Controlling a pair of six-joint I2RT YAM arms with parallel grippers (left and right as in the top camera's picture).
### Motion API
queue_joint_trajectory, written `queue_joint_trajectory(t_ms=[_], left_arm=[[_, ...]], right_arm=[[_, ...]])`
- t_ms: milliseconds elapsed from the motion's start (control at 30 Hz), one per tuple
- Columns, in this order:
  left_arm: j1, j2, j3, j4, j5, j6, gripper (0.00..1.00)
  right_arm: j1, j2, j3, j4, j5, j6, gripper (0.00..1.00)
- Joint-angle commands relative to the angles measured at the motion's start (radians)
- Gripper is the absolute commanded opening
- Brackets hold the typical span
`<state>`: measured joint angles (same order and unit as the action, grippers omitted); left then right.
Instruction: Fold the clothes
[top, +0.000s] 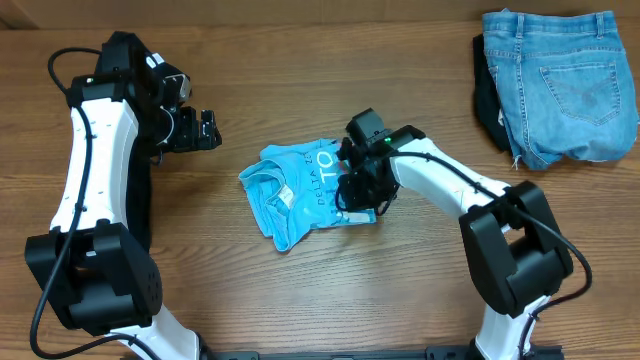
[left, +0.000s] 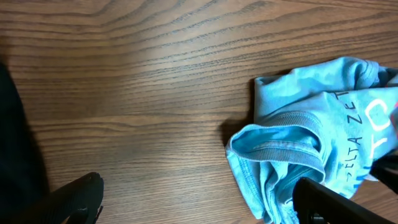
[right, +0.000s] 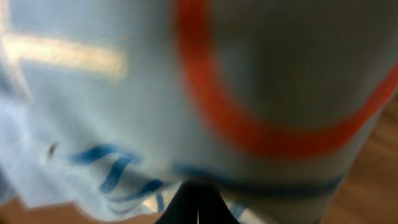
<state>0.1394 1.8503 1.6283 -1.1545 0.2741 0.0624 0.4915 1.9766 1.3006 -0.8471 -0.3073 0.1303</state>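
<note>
The light-blue T-shirt (top: 295, 190) lies crumpled in a small heap at the table's middle, with white and pink-red lettering showing. In the left wrist view the T-shirt (left: 311, 143) sits at the right with its ribbed collar up. My right gripper (top: 362, 190) is down on the heap's right edge. In the right wrist view its fingers (right: 198, 208) are shut on the T-shirt (right: 186, 93), which fills the frame, blurred. My left gripper (top: 205, 130) is open and empty, above the bare wood left of the heap; its fingers (left: 199, 202) are spread wide.
Blue denim shorts (top: 560, 80) lie at the far right corner over a dark garment (top: 488, 95). Bare wood table (top: 300, 300) surrounds the heap. A dark cloth (left: 15, 143) shows at the left edge of the left wrist view.
</note>
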Motion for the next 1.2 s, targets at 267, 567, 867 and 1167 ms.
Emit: queue_joint_trajectory(t_ms=[267,567,867,1167], left_arm=[[0.003,-0.006,-0.003,0.015,0.015,0.021,1.0],[0.003,-0.006,-0.003,0.036,0.016,0.019,1.0],[0.003,-0.006,-0.003,0.058,0.016,0.02,1.0],[0.003,-0.006,-0.003,0.071,0.015,0.02,1.0]], right_arm=[[-0.301,0.132,-0.032,0.293,0.359,-0.08,0.04],[-0.432,0.076,0.381,0.052,0.159,-0.039,1.0],[-0.426,0.035,0.478,-0.478,-0.24,0.385,0.95],[-0.189,0.032,0.365,-0.523,0.15,1.062,1.0]])
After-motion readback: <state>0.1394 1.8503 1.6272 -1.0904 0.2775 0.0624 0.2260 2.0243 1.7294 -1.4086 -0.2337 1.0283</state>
